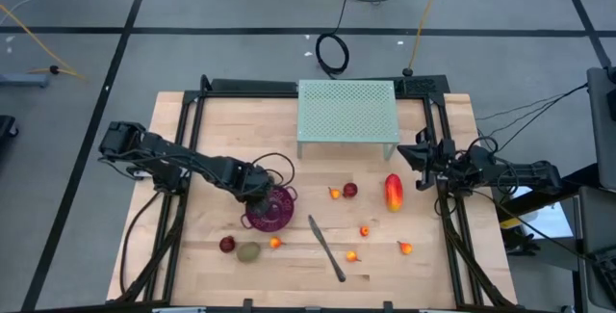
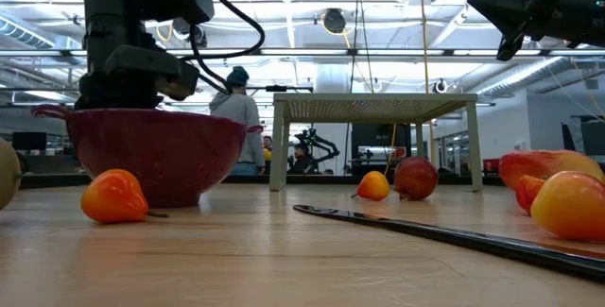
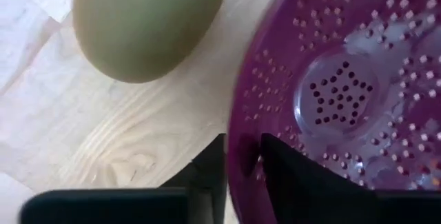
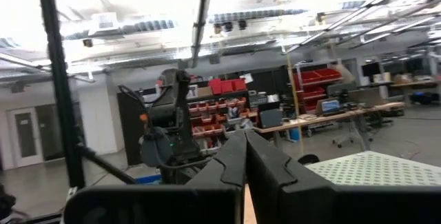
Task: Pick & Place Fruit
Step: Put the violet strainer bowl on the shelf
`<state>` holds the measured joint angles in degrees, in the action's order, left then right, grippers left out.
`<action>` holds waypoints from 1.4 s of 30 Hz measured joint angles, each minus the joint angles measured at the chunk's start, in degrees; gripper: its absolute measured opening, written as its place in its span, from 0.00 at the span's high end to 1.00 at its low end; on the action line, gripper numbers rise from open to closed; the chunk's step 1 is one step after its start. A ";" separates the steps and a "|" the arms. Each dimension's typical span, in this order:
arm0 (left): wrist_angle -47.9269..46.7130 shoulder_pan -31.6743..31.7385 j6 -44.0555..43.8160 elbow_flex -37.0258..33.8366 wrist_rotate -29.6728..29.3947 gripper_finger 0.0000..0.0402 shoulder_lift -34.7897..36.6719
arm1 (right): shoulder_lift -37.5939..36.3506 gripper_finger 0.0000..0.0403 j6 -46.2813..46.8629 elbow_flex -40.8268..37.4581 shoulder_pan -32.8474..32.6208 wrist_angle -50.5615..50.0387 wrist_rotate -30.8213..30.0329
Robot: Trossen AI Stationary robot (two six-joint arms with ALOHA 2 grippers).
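The purple perforated bowl [image 1: 273,211] stands on the wooden table [image 1: 202,130] at the near left. My left gripper [image 1: 257,200] points down at the bowl's left rim and is closing on it. Nothing shows inside the bowl [image 3: 344,93]. A brownish-green kiwi [image 1: 249,251] lies on the table beside the bowl, with a dark red fruit [image 1: 227,245] and a small orange one [image 1: 275,243] next to it. The red-yellow mango [image 1: 394,192] lies at the right. My right gripper [image 1: 421,154] waits, shut and raised, at the table's right edge. My left gripper has the bowl's rim [image 3: 244,156] between its two fingers, one finger [image 3: 303,182] inside the bowl and one [image 3: 207,179] outside. The fingers come from above, pointing down. The bowl stands upright with its base on the table [image 2: 156,198].
A knife [image 1: 327,247] lies at the near middle. A pale green perforated stand [image 1: 347,111] occupies the far middle. Another dark red fruit [image 1: 350,190] and several small orange ones [image 1: 365,230] are scattered between the bowl and the mango.
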<state>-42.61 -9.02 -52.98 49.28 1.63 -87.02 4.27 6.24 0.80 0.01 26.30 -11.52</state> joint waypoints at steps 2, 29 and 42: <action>0.04 0.00 0.18 0.02 0.50 0.85 0.04 | 0.00 1.00 -0.04 0.00 0.01 0.01 -1.72; 6.87 1.88 -7.68 0.11 6.57 1.00 14.42 | -0.01 1.00 -0.04 -0.01 0.02 -0.02 -2.19; 17.47 8.02 -7.35 5.82 5.52 1.00 18.97 | -0.02 1.00 -0.02 0.00 0.02 -0.02 -2.15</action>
<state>-25.14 -1.00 -60.33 55.09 7.15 -68.05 4.25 6.22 0.79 0.03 26.29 -13.67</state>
